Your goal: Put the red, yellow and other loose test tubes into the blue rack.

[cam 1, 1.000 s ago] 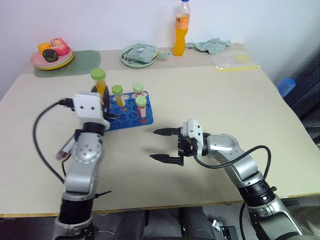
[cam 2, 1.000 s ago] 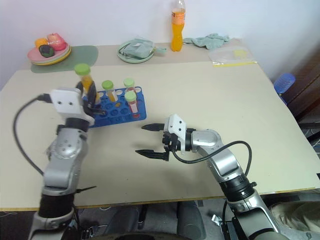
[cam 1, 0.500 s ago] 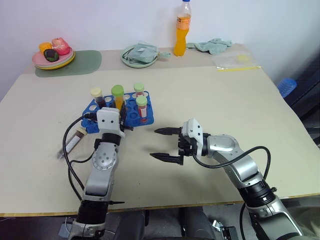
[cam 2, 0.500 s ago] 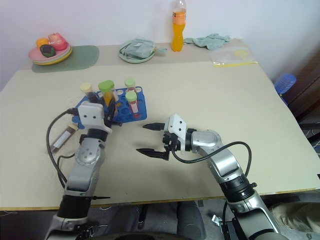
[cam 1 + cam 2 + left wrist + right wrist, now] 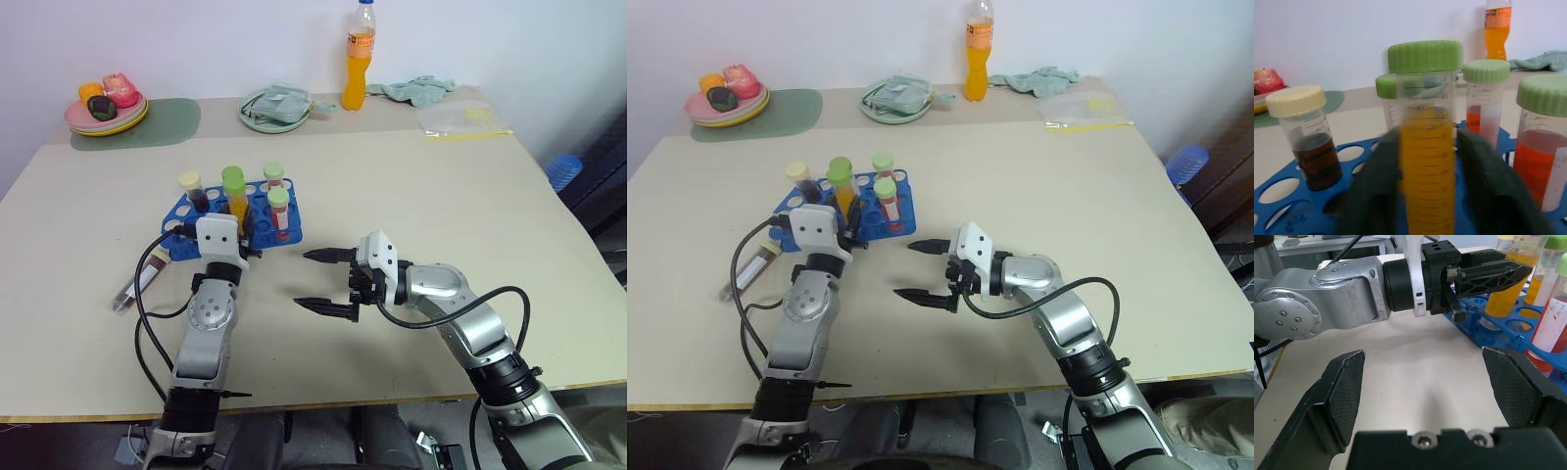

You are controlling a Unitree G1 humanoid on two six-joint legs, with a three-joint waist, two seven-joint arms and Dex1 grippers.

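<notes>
The blue rack (image 5: 178,211) stands left of the table's middle with several capped tubes upright in it. A dark maroon tube with a cream cap (image 5: 190,189) is at its left and a red tube with a green cap (image 5: 279,209) at its right. My left gripper (image 5: 238,218) is at the rack's near edge. Its fingers (image 5: 1376,186) flank the yellow-orange, green-capped tube (image 5: 1425,147), which stands in a hole, and they look slightly off it. Another loose test tube (image 5: 140,282) lies flat on the table left of that arm. My right gripper (image 5: 304,281) hovers open and empty right of the rack.
At the far edge are a tall orange drink bottle (image 5: 357,54), a plate of food (image 5: 106,106) on a green mat, a green dish holding a cloth (image 5: 274,106), a crumpled cloth (image 5: 411,90) and a plastic bag (image 5: 460,117).
My left arm has come down and brought the yellow-orange tube from above the rack into a hole. Its fingers have eased apart. The right arm has stayed still.
</notes>
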